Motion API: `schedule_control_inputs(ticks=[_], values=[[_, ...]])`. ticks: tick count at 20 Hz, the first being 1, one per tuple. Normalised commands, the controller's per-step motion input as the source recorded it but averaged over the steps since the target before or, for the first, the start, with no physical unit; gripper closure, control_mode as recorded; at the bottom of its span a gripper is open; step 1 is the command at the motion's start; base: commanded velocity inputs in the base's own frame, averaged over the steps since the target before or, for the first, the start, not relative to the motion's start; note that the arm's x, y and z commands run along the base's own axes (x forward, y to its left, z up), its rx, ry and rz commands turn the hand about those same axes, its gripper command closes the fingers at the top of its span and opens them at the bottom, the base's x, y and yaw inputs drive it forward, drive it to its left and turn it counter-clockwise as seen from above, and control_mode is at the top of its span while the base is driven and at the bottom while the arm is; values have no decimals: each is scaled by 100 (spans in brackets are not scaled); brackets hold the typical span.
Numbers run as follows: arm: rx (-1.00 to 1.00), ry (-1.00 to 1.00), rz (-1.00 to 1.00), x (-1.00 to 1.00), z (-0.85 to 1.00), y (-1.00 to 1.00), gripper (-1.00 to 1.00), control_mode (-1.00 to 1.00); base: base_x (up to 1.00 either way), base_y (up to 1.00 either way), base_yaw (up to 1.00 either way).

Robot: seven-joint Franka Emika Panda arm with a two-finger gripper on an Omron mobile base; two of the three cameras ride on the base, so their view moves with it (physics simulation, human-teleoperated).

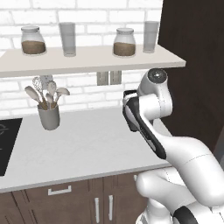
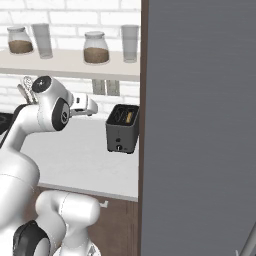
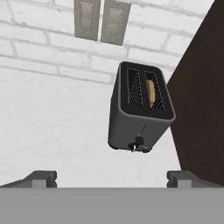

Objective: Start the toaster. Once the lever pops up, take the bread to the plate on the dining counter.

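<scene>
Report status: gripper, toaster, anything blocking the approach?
Gripper open, empty, short of the toaster. Bread sits in one slot. Nothing between gripper and toaster; dark tall cabinet stands close beside it.

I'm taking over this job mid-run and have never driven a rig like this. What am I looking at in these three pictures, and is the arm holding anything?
The machine is a white robot arm on a driving base. Two pictures come from cameras on the base, behind the arm to its left and right. The third looks along the gripper from a camera on the hand; its two dark fingertips stand wide apart at the bottom, open and holding nothing.

On the light grey counter stands the dark toaster, close to a dark tall panel. A tan slice of bread sits in one slot. Further left there is a cup of utensils. A shelf above carries jars and glasses.
</scene>
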Motion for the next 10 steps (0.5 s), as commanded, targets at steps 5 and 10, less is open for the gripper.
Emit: schedule_control_inputs(ticks=[5,10], values=[[0,0,0,1,-2,0,-100,-100,0,0,0],[0,0,0,2,-14,0,-100,-100,0,0,0]])
